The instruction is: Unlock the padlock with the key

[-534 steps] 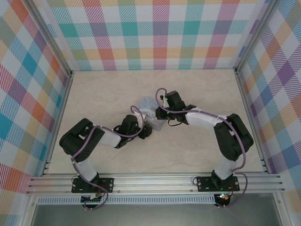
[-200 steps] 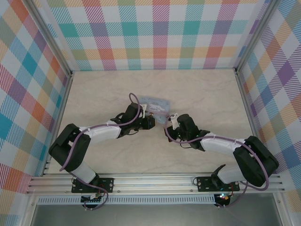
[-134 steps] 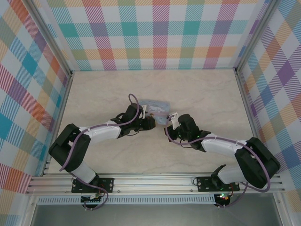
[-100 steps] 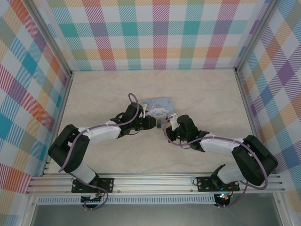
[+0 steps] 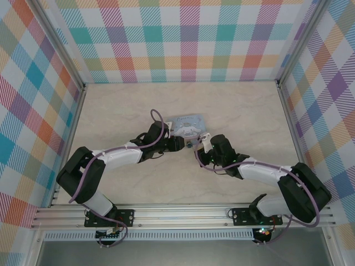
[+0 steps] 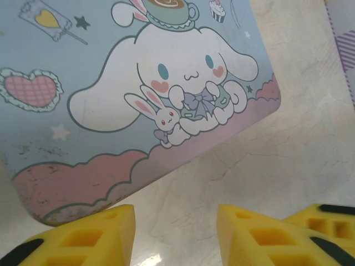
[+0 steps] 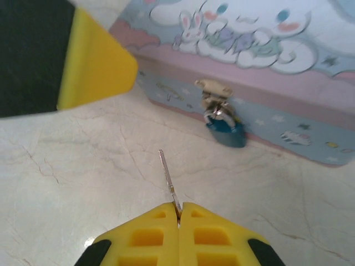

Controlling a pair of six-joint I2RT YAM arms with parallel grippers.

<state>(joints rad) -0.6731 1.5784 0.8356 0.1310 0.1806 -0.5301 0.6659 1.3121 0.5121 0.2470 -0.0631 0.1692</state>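
The tiny dark blue padlock [image 7: 226, 131] hangs by its metal shackle from the hasp on the tin's front wall, its body touching the table. In the top view the padlock [image 5: 190, 144] lies between the two grippers. My right gripper [image 7: 178, 215] is shut on the thin silvery key [image 7: 168, 176]. The blade points toward the padlock and ends a short way to its left; the looped head is hidden between the pads. My left gripper [image 6: 176, 235] stands open over bare table at the tin's front corner, holding nothing. One of the left gripper's yellow fingers [image 7: 97, 61] shows in the right wrist view.
The pale blue tin [image 5: 187, 123] with a white cartoon character on its lid [image 6: 166, 72] sits mid-table just beyond both grippers. Marble tabletop [image 5: 244, 111] stretches around it. Checkered walls [image 5: 177, 39] enclose the back and sides.
The right arm has drawn back from over the tin to its near side, holding the key. The left gripper rose at the tin's front corner. The tin turned slightly.
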